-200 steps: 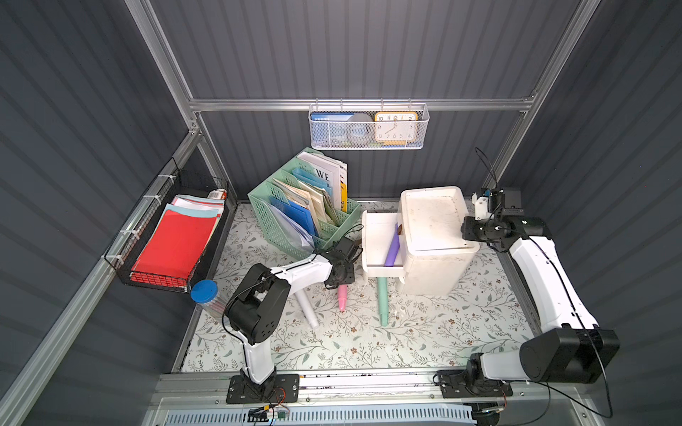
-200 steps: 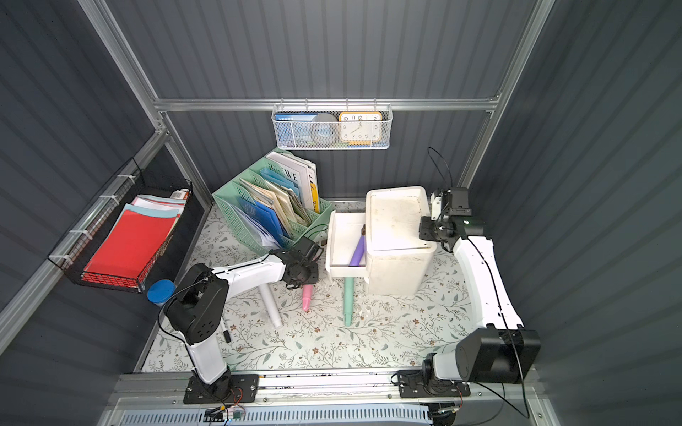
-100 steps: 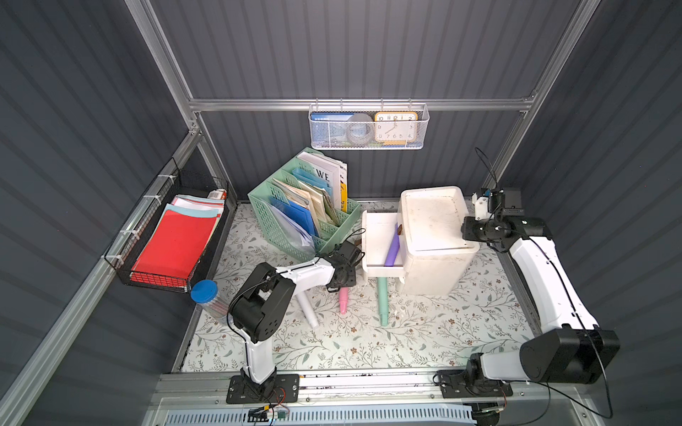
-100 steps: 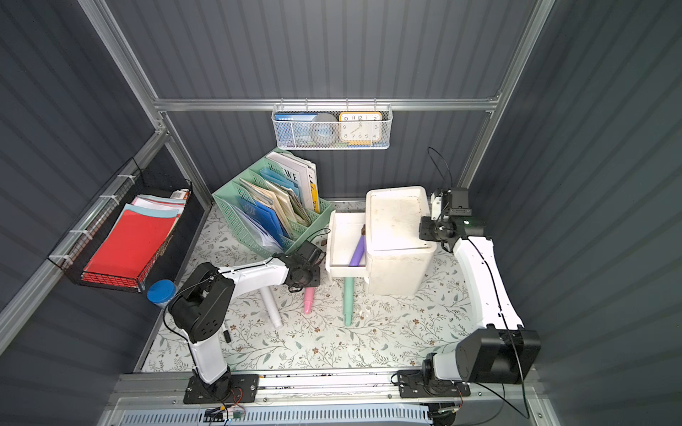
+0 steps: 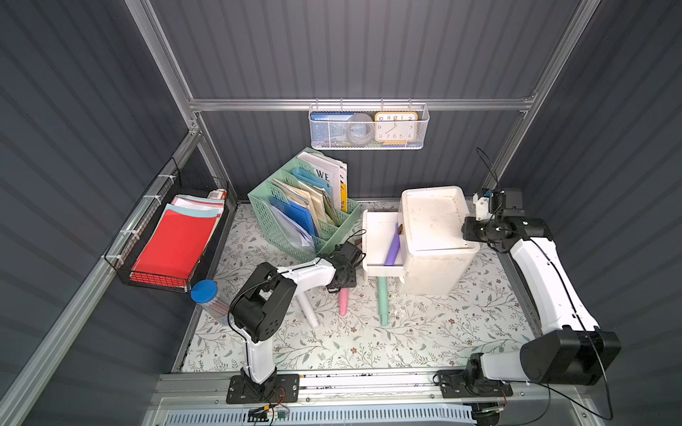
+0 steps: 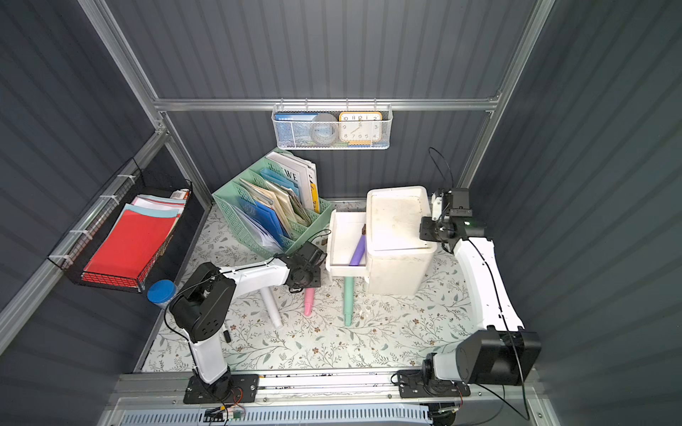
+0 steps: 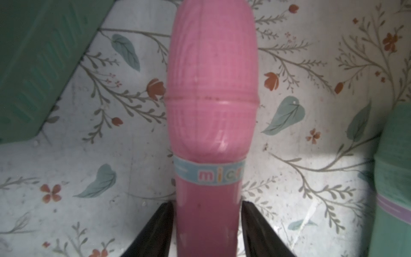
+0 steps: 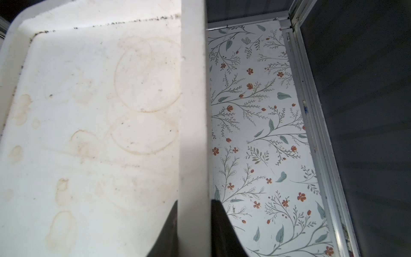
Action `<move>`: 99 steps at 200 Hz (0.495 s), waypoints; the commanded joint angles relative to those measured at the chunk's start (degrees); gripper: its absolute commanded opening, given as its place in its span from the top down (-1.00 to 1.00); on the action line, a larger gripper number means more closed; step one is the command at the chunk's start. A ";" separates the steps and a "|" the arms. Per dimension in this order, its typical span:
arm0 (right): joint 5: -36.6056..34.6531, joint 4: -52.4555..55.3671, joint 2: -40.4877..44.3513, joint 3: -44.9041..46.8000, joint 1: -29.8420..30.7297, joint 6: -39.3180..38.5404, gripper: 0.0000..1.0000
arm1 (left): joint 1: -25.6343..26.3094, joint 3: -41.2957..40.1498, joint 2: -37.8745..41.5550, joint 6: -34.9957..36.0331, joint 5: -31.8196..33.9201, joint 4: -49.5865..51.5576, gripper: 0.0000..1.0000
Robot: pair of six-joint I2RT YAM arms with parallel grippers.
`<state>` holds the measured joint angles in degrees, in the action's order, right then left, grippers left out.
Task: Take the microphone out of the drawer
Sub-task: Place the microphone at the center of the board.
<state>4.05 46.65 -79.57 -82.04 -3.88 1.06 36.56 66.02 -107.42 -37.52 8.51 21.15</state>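
You worked in a robot test booth dressed as a small office. Dark ribbed wall panels [image 5: 369, 48] on an aluminium frame [image 5: 258, 104] closed it in, and the left arm [image 5: 306, 272] and right arm [image 5: 540, 273] stood bolted to a front rail [image 5: 369, 381]. The flowered table [image 5: 424, 339] carried a green file rack [image 5: 269, 221] of papers and a white drawer unit [image 5: 431, 228]; a wire basket [image 5: 332, 136] held a clock [image 5: 395, 127], a side tray [image 5: 147, 280] coloured paper [image 5: 173, 243].

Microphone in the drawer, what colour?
The microphone is purple, clearest in a top view.

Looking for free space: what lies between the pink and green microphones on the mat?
Only bare floral mat, shown in the left wrist view and both top views.
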 commanded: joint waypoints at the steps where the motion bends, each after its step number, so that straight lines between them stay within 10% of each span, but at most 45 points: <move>1: 5.87 6.50 -0.90 3.37 -0.34 5.02 0.99 | 0.09 0.36 0.74 -0.91 1.78 4.58 -0.14; 99: 5.77 6.59 -0.29 3.37 -0.34 5.01 0.99 | 0.09 4.26 6.94 0.34 4.69 8.02 -0.20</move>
<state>4.05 46.63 -79.50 -82.00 -3.92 1.08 36.56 67.92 -103.70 -37.54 11.33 26.68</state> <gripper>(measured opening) 0.206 0.599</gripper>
